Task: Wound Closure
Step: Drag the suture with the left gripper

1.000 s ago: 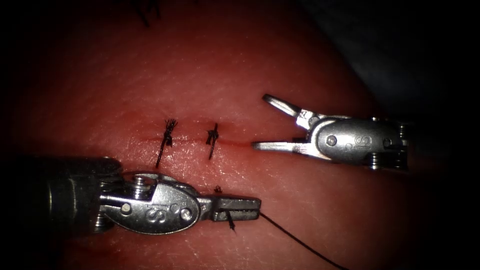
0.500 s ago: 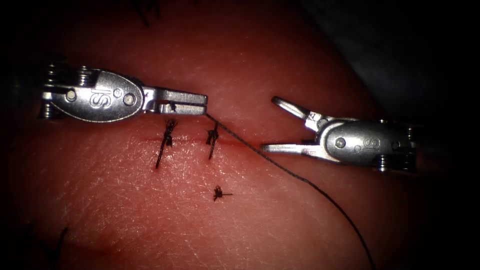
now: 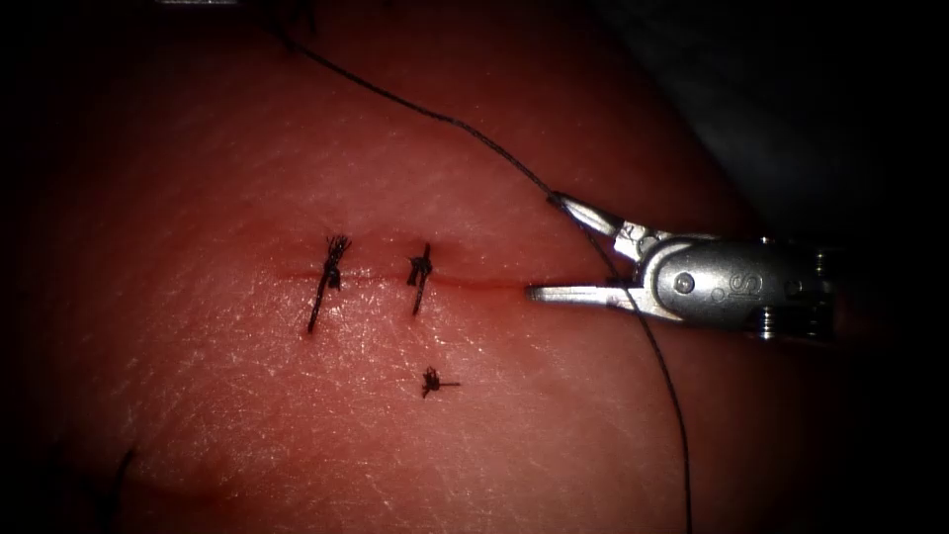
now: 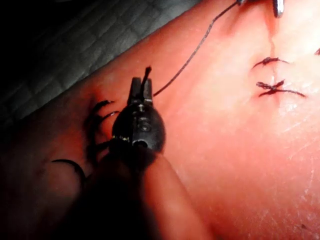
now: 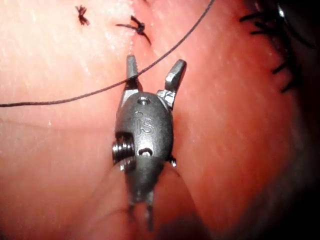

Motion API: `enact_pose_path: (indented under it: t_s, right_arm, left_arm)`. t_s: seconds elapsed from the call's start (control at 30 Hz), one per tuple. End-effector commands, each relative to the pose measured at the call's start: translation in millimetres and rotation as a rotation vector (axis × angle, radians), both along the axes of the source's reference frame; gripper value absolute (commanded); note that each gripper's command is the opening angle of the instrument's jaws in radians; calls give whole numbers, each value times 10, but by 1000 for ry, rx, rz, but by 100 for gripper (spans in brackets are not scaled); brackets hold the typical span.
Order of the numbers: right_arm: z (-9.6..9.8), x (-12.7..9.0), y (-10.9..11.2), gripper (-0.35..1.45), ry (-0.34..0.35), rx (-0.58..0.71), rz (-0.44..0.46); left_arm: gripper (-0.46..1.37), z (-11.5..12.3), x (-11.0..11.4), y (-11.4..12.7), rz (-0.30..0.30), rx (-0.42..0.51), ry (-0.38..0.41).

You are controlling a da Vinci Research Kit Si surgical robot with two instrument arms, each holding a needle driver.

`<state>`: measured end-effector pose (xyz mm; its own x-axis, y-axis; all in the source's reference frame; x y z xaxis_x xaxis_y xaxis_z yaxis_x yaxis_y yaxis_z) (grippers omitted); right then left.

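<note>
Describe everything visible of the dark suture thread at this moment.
The thin dark suture thread runs as one taut-looking strand from the upper left of the endoscope view, across the reddish pork tissue, down past the open silver right pincer, then curves to the bottom edge. In the right wrist view it passes between that pincer's spread jaws, ungripped. In the left wrist view the dark left pincer is shut on it, a short tail poking beyond.

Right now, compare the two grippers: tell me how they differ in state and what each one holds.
The left gripper is shut on the thread, while the right gripper stands open and holds nothing; the thread merely runs across between its jaws. The left gripper sits far from the cut, the right gripper at the cut's right end. Both are needle drivers above the tissue.
</note>
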<state>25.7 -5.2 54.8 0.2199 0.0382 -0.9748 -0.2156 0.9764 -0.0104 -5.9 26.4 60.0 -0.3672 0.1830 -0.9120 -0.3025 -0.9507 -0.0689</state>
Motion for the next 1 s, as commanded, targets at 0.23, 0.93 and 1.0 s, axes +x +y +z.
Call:
enact_pose_path:
  t_s: [0.23,0.93,1.0]
  right_arm:
    - [0,-1,-2,125,0,1,-5]
    - [2,-37,-1,137,-212,26,145]
    - [2,-36,-1,137,-216,26,148]
  left_arm:
    - [-10,20,21,10,-34,-20,66]
    - [109,33,17,-67,-192,16,318]
    - [122,29,6,-88,-162,37,293]
